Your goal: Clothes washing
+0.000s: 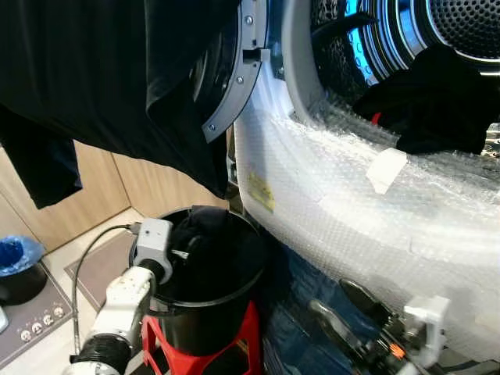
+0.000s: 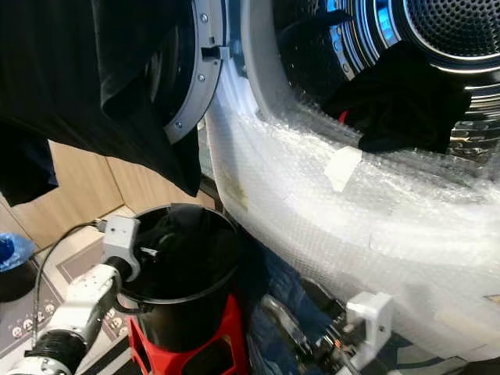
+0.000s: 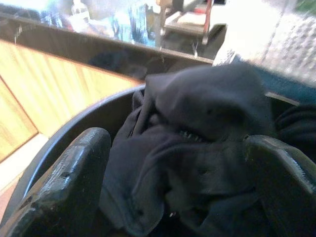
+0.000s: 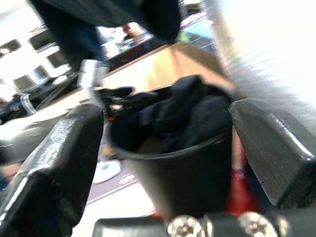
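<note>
My left arm (image 1: 117, 308): white-silver casing, black ribbed joint ring, grey box-shaped wrist housing, thin black cable looping off it. My left hand (image 3: 173, 197): two broad, scuffed black fingers. My right hand (image 4: 168, 163): matching black fingers, silver screw heads along its base.

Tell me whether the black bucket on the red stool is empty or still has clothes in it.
Not empty. The black bucket on the red stool holds dark clothes, bunched up to its rim; the left gripper hangs open over them.

Dark clothes (image 1: 205, 238) heaped in a black bucket (image 1: 207, 312) on a red stool (image 1: 234, 348), another dark garment (image 1: 437, 105) draped over the washer's open drum (image 1: 437, 39) rim
</note>
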`<state>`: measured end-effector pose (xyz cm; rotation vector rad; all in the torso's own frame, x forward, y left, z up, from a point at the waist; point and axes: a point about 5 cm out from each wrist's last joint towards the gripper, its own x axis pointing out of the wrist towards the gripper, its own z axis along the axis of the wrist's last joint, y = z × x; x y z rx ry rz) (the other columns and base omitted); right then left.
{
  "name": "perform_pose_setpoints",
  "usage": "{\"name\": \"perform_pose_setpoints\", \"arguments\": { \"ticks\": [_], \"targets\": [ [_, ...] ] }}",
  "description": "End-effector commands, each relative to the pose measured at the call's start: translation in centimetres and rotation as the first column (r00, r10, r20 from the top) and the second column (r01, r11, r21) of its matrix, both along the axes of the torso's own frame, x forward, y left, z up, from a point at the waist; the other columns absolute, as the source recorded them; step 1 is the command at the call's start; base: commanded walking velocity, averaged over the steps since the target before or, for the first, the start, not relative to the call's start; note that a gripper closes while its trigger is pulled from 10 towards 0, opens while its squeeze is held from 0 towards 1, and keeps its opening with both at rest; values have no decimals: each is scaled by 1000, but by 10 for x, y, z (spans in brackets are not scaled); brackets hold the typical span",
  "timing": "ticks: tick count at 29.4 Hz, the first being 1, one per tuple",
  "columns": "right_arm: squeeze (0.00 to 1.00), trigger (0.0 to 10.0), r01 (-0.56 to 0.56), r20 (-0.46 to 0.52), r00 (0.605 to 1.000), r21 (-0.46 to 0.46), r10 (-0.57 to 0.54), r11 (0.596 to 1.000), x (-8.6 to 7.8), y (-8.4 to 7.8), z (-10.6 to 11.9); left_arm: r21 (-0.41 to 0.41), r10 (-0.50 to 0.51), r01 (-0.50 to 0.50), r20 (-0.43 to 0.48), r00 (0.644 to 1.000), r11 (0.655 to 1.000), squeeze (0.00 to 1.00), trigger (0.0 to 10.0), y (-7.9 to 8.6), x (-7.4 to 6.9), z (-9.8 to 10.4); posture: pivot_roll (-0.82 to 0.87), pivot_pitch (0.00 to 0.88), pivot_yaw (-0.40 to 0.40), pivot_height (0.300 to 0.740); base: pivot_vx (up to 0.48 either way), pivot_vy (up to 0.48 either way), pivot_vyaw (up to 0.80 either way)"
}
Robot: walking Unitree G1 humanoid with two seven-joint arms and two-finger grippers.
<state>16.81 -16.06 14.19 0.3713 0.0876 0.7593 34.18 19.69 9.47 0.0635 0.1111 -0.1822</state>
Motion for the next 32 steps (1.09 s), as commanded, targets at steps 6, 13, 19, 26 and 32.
{"name": "perform_pose_setpoints", "arguments": {
  "ticks": [6, 13, 19, 26, 32],
  "targets": [
    [0, 10000, -52, 12, 999, 37, 51, 998, -10, 2, 24, -2, -16, 16, -66, 998, 1000, 0, 10000, 7, 0, -5, -148, 184, -28, 740, 0, 0, 0],
    [0, 10000, -134, -14, 991, 60, 135, 989, -20, 6, 36, 10, -32, 33, -98, 995, 999, 0, 10000, 12, -2, -8, -150, 210, -30, 740, 0, 0, 0],
    [0, 10000, -168, -65, 983, 43, 170, 985, -27, 7, 35, 27, -44, 47, -107, 993, 999, 0, 10000, 17, -3, -7, -150, 220, -33, 740, 0, 0, 0],
    [0, 10000, -179, -93, 979, 57, 183, 982, -31, 8, 37, 53, -87, 92, -83, 993, 994, 0, 10000, 21, -2, 1, -157, 219, -34, 740, 0, 0, 0],
    [0, 10000, -236, -119, 963, 57, 242, 970, -39, 10, 36, 44, -189, 191, -42, 981, 981, 0, 10000, 17, -8, 6, -156, 218, -32, 740, 0, 0, 0]
  ]
}}
